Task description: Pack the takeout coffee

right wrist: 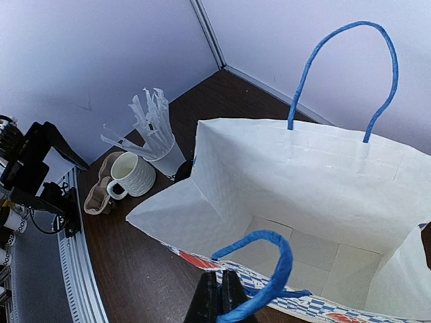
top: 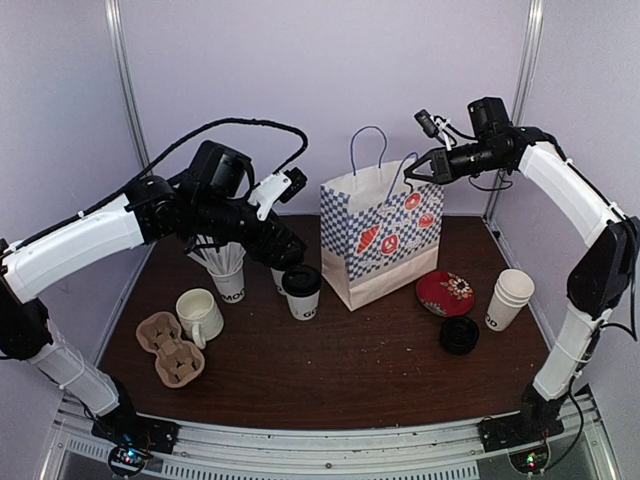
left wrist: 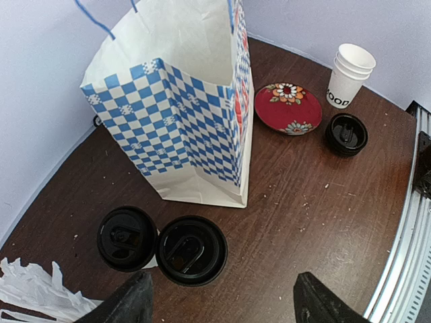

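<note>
Left wrist: left tool (left wrist: 223, 291) wide open over two coffee cups (left wrist: 192, 250), lids (left wrist: 127, 238) only; right tool (right wrist: 217, 284) tight on bag handle (right wrist: 273, 259).

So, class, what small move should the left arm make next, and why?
Probably lower the left fingers around the cup centred below them: they hang open above it, and the right fingers hold the handle, so the empty bag stands open.

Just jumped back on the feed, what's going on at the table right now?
The right tool is pinched shut on one blue handle of the checkered paper bag, which stands open and empty. The left tool hovers open over a lidded coffee cup, with a second lidded cup touching it, both beside the bag. Neither cup is gripped or packed yet.
</note>
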### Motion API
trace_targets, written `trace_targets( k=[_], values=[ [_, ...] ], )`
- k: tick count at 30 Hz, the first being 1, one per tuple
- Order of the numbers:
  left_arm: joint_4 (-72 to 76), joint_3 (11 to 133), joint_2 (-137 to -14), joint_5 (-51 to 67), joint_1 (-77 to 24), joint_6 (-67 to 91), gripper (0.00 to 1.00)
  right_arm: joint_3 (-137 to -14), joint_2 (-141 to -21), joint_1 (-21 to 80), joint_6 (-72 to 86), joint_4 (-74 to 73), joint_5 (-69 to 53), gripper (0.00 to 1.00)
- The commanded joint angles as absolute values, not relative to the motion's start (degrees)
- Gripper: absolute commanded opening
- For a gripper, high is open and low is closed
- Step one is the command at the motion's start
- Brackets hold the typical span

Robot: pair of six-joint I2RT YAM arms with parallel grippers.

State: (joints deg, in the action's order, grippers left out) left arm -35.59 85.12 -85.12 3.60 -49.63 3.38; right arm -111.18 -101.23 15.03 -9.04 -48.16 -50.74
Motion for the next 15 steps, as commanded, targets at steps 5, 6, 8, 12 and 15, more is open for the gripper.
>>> trace_targets(
  k=[5, 6, 8, 12, 15],
  values=[
    [-31.23, 85.18, -83.01, 1.55, -49.98, 3.16, 0.74, -107.95, -93.08, 16.01, -12.07, -47.04, -56.72, 0.0],
    [-31.06, 85.05, -82.83, 1.42, -50.01, 3.16, 0.73, -107.28, -92.12, 16.0, -12.79, -47.29, -56.75, 0.0],
    [-30.33, 84.59, -82.37, 0.92, -50.0, 3.08, 0.73, -105.61, -90.27, 16.08, -14.55, -47.98, -56.37, 0.0],
    [-29.39, 84.59, -82.95, -1.18, -49.98, 3.22, 0.73, -101.03, -86.69, 16.08, -17.25, -48.59, -54.19, 0.0],
    [-28.74, 85.26, -83.6, -0.19, -49.95, 4.37, 0.73, -98.77, -84.4, 16.13, -19.67, -50.53, -55.25, 0.0]
  ],
)
